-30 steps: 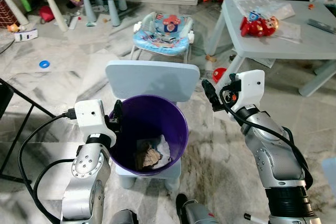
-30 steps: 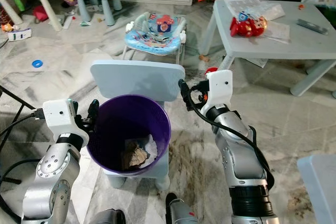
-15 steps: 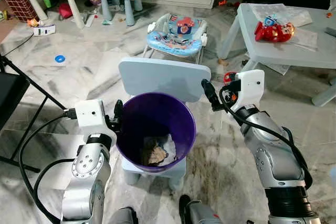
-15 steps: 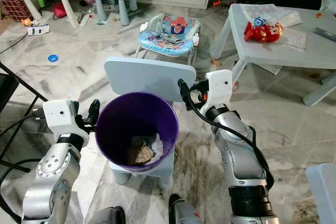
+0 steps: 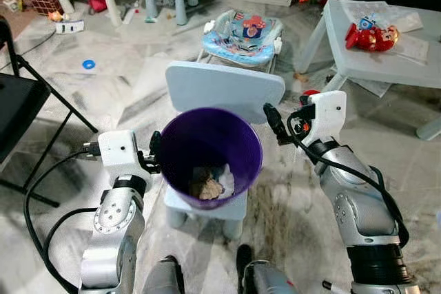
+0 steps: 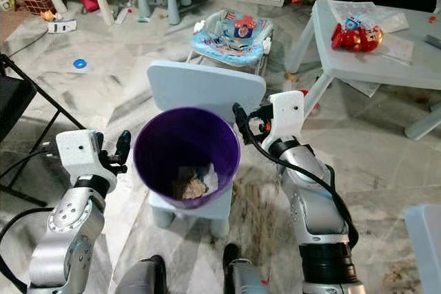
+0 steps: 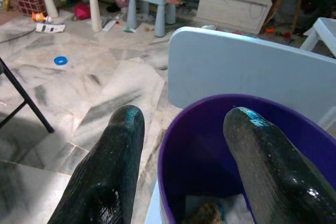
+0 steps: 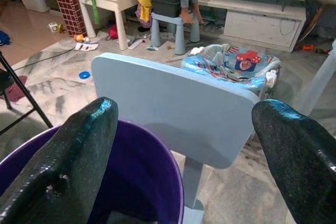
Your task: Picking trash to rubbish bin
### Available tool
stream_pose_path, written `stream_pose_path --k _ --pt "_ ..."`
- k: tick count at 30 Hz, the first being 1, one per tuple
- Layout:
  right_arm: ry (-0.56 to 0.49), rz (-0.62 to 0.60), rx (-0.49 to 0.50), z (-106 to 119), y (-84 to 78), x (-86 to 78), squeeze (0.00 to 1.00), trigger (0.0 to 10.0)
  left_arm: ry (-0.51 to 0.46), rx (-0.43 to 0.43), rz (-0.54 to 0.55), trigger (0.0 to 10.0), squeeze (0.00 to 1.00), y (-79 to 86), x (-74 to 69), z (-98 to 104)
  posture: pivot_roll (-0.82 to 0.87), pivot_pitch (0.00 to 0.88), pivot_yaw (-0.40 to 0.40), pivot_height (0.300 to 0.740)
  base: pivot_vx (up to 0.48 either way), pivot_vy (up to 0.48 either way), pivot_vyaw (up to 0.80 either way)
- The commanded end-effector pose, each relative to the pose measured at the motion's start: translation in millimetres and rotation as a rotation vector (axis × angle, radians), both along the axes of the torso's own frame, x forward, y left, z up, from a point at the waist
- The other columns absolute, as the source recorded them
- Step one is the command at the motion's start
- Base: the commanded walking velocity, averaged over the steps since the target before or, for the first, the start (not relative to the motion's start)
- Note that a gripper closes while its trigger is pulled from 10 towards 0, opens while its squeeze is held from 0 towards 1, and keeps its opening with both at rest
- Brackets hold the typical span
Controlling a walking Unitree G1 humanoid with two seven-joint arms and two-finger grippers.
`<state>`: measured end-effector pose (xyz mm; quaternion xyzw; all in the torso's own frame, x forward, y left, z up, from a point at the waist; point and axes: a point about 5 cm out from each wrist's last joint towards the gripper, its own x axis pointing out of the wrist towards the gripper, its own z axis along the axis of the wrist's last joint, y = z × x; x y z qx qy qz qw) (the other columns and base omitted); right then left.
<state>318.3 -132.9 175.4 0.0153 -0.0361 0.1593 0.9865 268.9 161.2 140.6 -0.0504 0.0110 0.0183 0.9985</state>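
A purple rubbish bin (image 5: 180,144) stands on the seat of a small pale-blue chair (image 5: 224,87). Crumpled brown and white trash (image 5: 210,185) lies at its bottom. My left gripper (image 5: 156,151) is at the bin's left rim and is open. In the left wrist view one finger (image 7: 113,166) is outside the wall and the other finger (image 7: 265,161) is over the inside. My right gripper (image 5: 273,122) hangs open just off the bin's right rim, beside the chair back (image 8: 173,111), with nothing between its fingers.
A grey table (image 5: 386,63) with red toys (image 5: 371,35) stands at the right. A baby bouncer (image 5: 241,32) sits behind the chair. A black folding chair (image 5: 21,108) is at the left. A blue ring (image 5: 88,64) and clutter lie on the marble floor.
The whole picture has shifted, so the camera has moved: bin and chair look smaller and lie further right. Both grippers keep their places beside the bin's rim.
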Motion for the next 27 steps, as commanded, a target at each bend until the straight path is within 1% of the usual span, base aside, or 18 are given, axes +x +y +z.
stream_pose_path --k 1,27 --pt "0.003 -0.01 -0.001 0.2 -2.9 -0.5 0.0 10.0 0.019 -0.01 -0.02 10.0 0.0 -3.5 -1.4 -4.5 0.09 0.212 -0.051 0.74 -0.27 0.0 0.0" --pt "0.005 -0.011 0.002 1.0 -3.4 1.4 0.0 10.0 0.023 -0.016 -0.034 10.0 0.0 -7.1 -0.5 -6.1 0.09 0.21 -0.053 0.74 -0.262 0.0 0.0"
